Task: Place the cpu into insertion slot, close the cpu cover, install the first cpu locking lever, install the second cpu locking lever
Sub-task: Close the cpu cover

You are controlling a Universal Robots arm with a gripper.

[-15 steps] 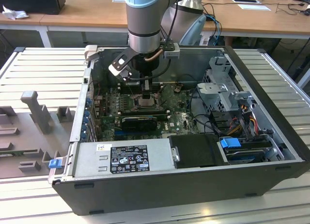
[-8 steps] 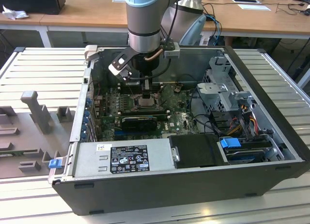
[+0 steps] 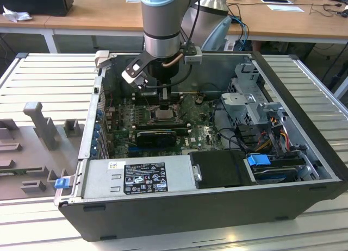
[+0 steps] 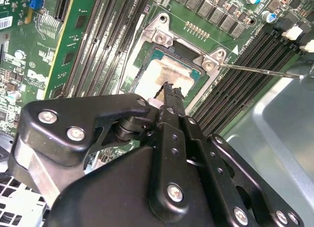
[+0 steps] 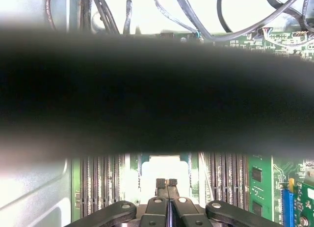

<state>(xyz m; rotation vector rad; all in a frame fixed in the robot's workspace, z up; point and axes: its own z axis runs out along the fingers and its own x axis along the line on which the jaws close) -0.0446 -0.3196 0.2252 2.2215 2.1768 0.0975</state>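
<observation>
The cpu (image 4: 158,74), a pale silver square, lies in the insertion slot on the green board, and the slot itself is hidden under it. The grey cpu cover (image 4: 162,38) sits as a frame around the chip. A thin metal locking lever (image 4: 260,71) sticks out from one socket corner, over the memory slots. My gripper (image 4: 171,92) is shut with nothing between its fingers. Its tips are at the chip's near edge, and I cannot tell whether they touch it. In the exterior view my gripper (image 3: 163,101) hangs inside the case, directly above the cpu (image 3: 163,114). The first wrist view shows my gripper (image 5: 167,182) shut before the bright cpu (image 5: 164,165).
Long black memory slots (image 4: 105,45) flank the socket on both sides. A grey case wall (image 4: 279,133) lies close by. In the exterior view, the power supply (image 3: 136,175), drive cage (image 3: 250,99) and cables (image 3: 272,131) crowd the case. A dark blurred band (image 5: 157,89) crosses the first wrist view.
</observation>
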